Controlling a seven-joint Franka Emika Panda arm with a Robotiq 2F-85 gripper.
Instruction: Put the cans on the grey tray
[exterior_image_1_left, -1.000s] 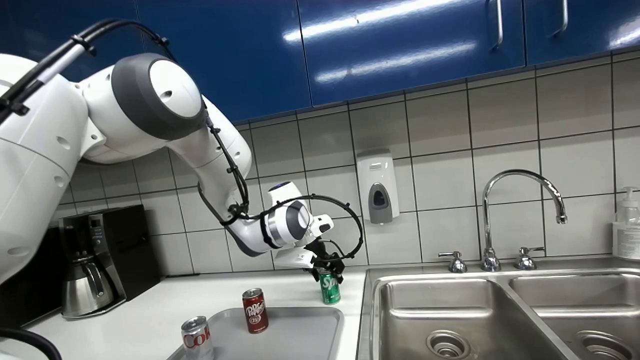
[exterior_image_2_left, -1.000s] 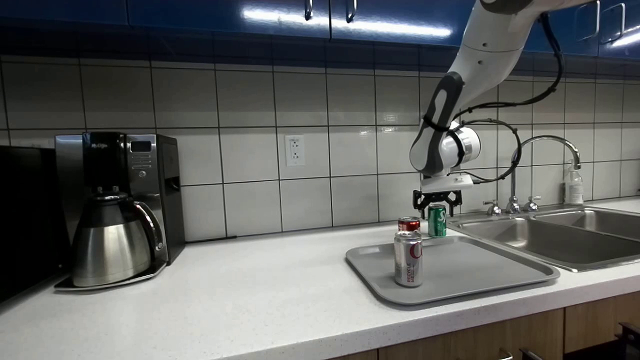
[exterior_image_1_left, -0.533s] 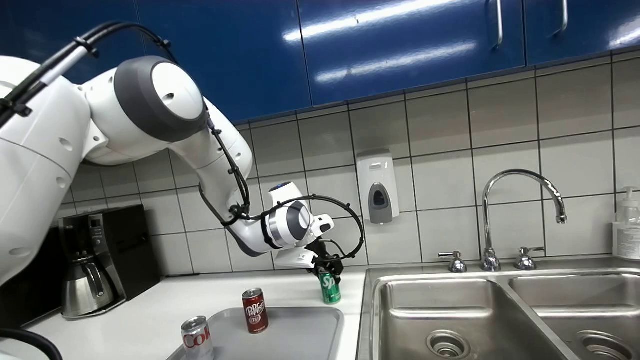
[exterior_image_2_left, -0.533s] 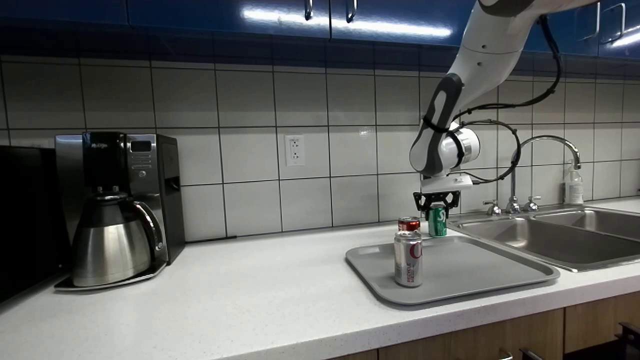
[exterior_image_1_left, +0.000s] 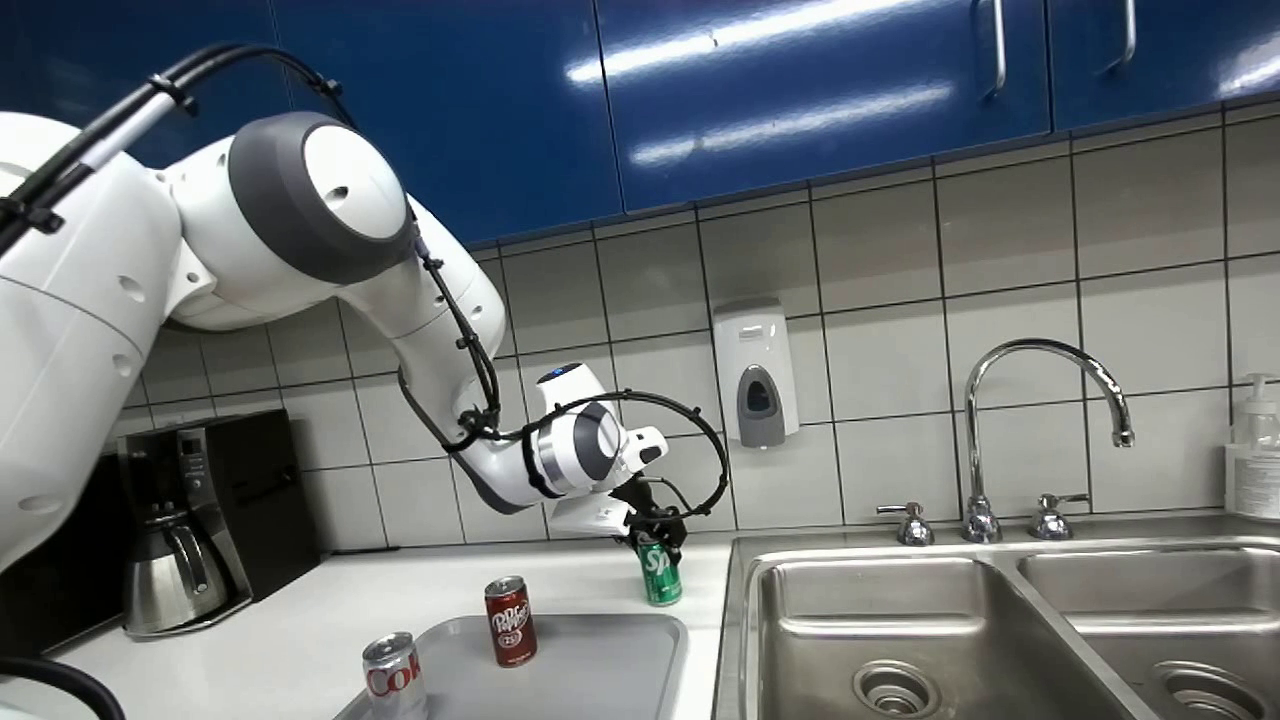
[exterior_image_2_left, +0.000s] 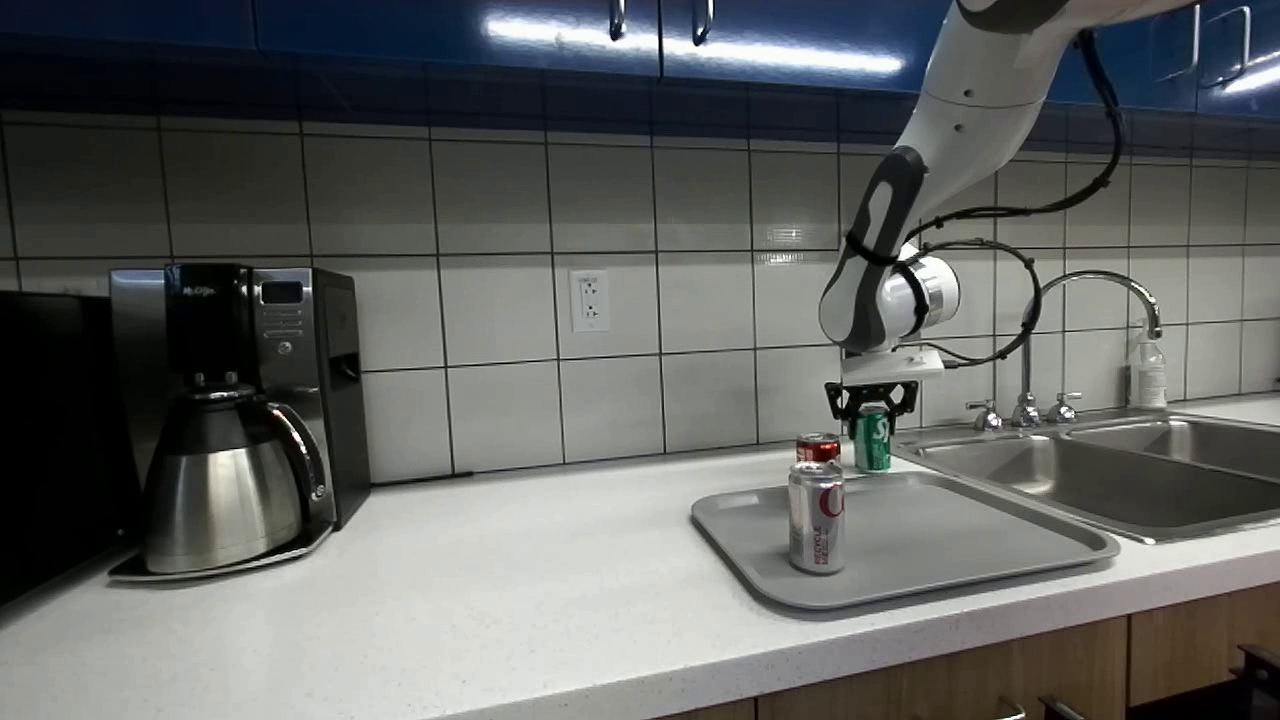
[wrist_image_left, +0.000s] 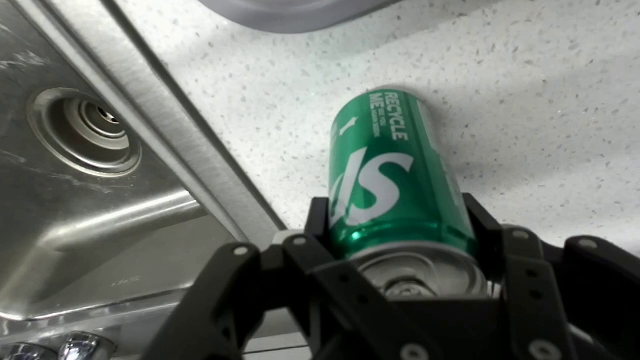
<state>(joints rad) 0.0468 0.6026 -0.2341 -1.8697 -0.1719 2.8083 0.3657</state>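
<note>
The green can (wrist_image_left: 390, 165) is upright behind the grey tray, near the sink, and my gripper (wrist_image_left: 399, 217) is shut on its upper part, one black finger pressed to each side. Whether the can's base still touches the counter, I cannot tell. The grey tray (exterior_image_2_left: 960, 550) lies on the white counter and its rounded corner shows at the top of the wrist view. On it stand the silver-white can (exterior_image_2_left: 817, 525) at the near left and the dark red can (exterior_image_1_left: 510, 622) farther back. In an exterior view the silver can partly hides the red can (exterior_image_2_left: 818, 447).
The steel double sink (exterior_image_1_left: 870, 620) adjoins the counter just beside the green can, its faucet (exterior_image_1_left: 975, 450) rising behind. A tiled wall (exterior_image_2_left: 700, 400) stands close behind my gripper. The coffee maker with its steel pot (exterior_image_2_left: 225, 480) occupies the far left of the counter.
The fingers, open around the green can a second ago, have come together on its sides. The can has shifted very slightly; the other cans and the tray have stayed put.
</note>
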